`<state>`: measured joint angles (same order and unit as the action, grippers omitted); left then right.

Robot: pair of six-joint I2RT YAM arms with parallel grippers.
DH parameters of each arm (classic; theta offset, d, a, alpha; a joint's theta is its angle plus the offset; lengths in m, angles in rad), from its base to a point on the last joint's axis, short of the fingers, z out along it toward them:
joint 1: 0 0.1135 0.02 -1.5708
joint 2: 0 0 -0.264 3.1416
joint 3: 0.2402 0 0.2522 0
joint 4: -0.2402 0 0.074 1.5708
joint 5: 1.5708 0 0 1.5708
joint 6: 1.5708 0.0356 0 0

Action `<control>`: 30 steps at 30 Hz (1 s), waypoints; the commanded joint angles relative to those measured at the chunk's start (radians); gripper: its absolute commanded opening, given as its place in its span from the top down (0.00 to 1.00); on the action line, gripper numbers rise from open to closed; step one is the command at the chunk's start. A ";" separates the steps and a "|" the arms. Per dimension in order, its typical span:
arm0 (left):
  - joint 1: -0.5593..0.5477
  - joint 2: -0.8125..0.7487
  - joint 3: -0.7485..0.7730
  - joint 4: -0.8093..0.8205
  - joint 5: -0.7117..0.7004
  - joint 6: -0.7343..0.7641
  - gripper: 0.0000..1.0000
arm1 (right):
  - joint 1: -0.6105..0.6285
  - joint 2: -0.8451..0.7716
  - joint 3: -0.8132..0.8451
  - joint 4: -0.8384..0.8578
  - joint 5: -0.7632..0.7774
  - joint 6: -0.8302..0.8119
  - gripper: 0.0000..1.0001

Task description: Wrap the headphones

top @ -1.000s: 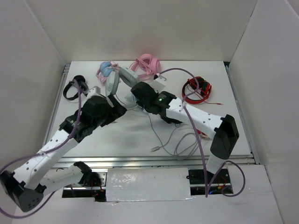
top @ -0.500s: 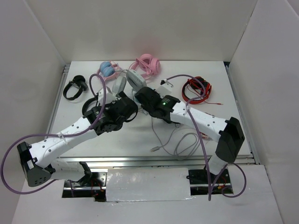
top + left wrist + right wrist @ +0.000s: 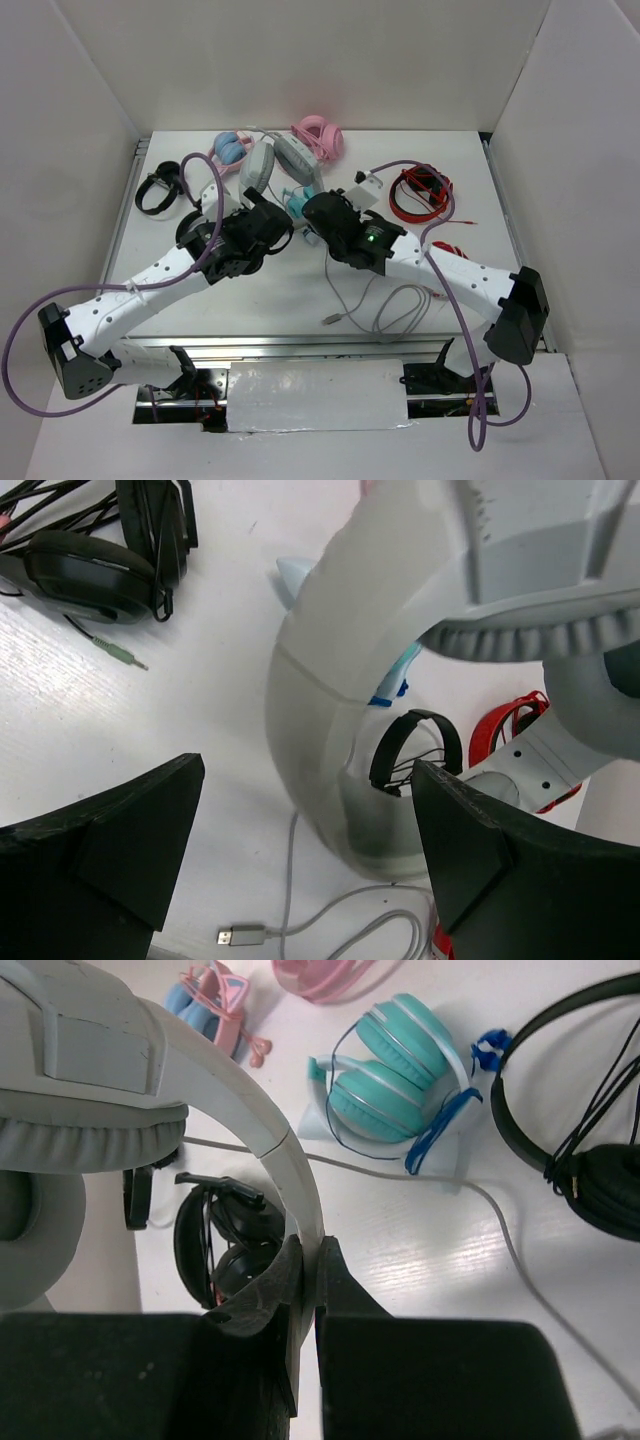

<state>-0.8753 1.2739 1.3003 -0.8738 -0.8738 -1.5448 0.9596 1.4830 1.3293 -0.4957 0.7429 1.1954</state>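
Note:
The large light-grey headphones (image 3: 262, 165) are held up off the table at the back centre, ear cups uppermost. My right gripper (image 3: 318, 207) is shut on their white band (image 3: 300, 1175), which is pinched between its dark fingers (image 3: 345, 1295). My left gripper (image 3: 272, 218) is open just left of it. In the left wrist view its fingers (image 3: 110, 840) stand wide apart with the grey band (image 3: 320, 730) ahead between them, untouched. The thin pale-grey cable (image 3: 395, 305) trails loose on the table and ends in a USB plug (image 3: 330, 320), which also shows in the left wrist view (image 3: 240, 935).
Teal headphones (image 3: 390, 1070) lie under the held pair. Small black pairs lie at the left (image 3: 160, 185) and below my grippers (image 3: 225, 1245). Pink headphones (image 3: 320, 135), a blue-and-pink pair (image 3: 232, 147) and red ones (image 3: 420, 190) sit at the back. White walls enclose the table.
The headphones have stayed in about the same place in my right gripper. My left gripper turned almost in place beside the band. The right elbow moved right.

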 commanded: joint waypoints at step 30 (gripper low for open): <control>0.144 -0.027 -0.007 0.317 0.133 0.704 1.00 | -0.007 -0.297 -0.076 0.152 -0.275 -0.810 0.00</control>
<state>-0.7242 1.2491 1.2278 -0.6773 -0.7452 -0.9539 0.9752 1.1793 1.1870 -0.2821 0.4896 0.4782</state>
